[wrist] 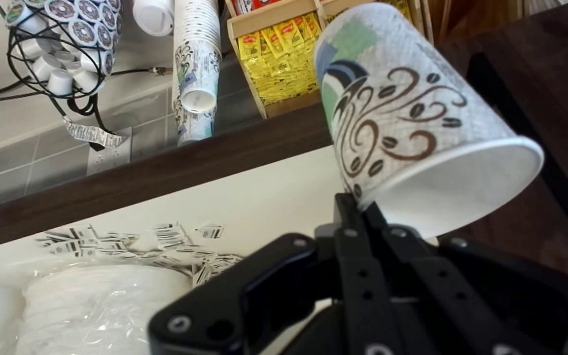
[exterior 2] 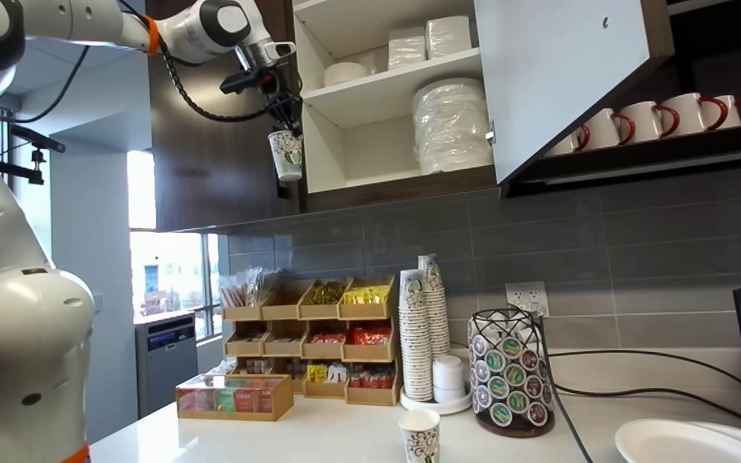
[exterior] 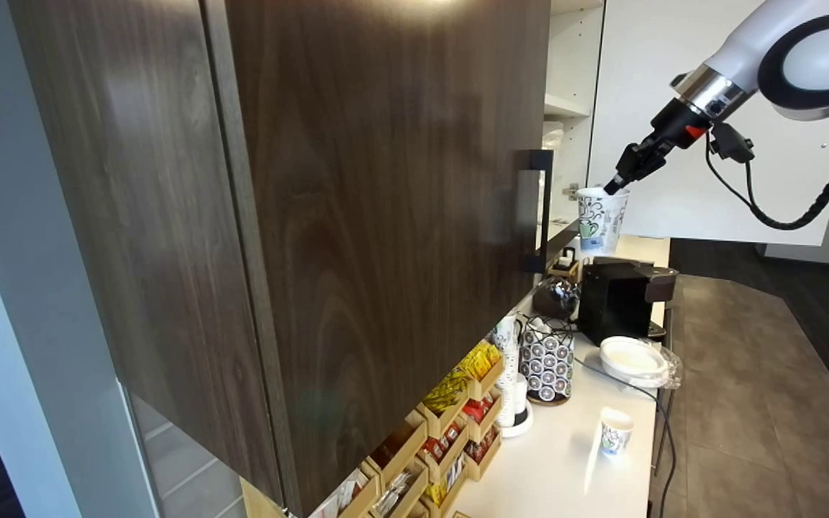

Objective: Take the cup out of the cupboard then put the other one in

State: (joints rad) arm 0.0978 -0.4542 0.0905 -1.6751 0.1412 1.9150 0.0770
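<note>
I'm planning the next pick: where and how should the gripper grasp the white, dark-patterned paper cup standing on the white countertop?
Probably pinch the standing cup at its rim, from above, one jaw inside, one outside: it's upright, its mouth facing up. The black gripper would first need to release the similar white paper cup it holds.

We face a laden counter (exterior 2: 338,434).
On it we see a cup (exterior 2: 420,444), plates (exterior 2: 679,444), a pod rack (exterior 2: 513,429), bins (exterior 2: 365,352), a box (exterior 2: 283,395) and a tray (exterior 2: 438,407); on the cupboard's (exterior 2: 402,189) shelf (wrist: 264,192), a wrapped stack (wrist: 101,305).
</note>
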